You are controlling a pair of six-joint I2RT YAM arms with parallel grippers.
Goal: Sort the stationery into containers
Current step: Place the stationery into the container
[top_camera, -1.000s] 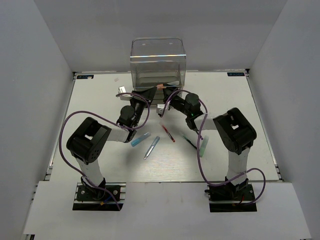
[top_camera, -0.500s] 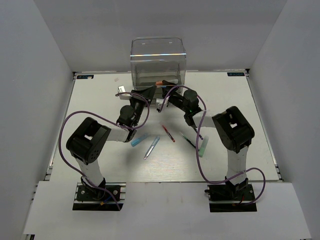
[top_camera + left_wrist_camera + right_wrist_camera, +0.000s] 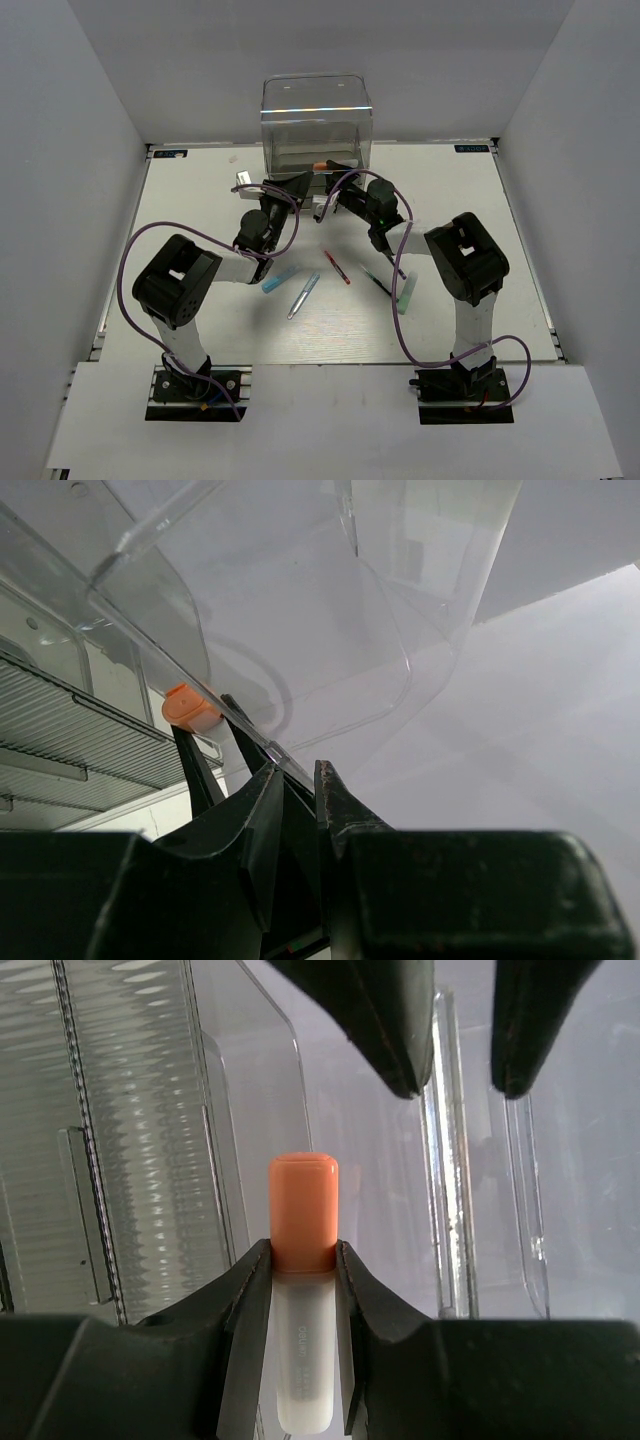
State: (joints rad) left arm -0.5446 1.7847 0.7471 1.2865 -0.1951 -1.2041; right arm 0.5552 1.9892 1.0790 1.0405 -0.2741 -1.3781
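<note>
**A:** Orange is the colour to watch. From above, the orange marker [image 3: 318, 165] sits at the mouth of the drawer unit [image 3: 315, 110]. It is pinched in the right gripper [image 3: 322, 174], with the left gripper [image 3: 302, 181] just beside it. Six loose pens [image 3: 303, 295] lie on the table [image 3: 480, 250] below both.

**B:** What could go wrong?

**A:** With two sets of fingers that near, a sideways nudge could knock them together.

**B:** And the left wrist view?

**A:** Its jaws are nearly together, and the lip of a clear tray [image 3: 300, 630] seems to run between them. I judge it is nipping that. If the thin lip slips free, the tray may slide back against the marker, whose cap shows just up and left of those jaws.

**B:** The right wrist?

**A:** Those jaws clamp the marker where the cap meets the pale barrel, cap pointing into the clear plastic. I cannot tell whether it has passed the tray's front wall. Let go short, it could drop outside. The smooth barrel might also pivot in the grip.
</note>
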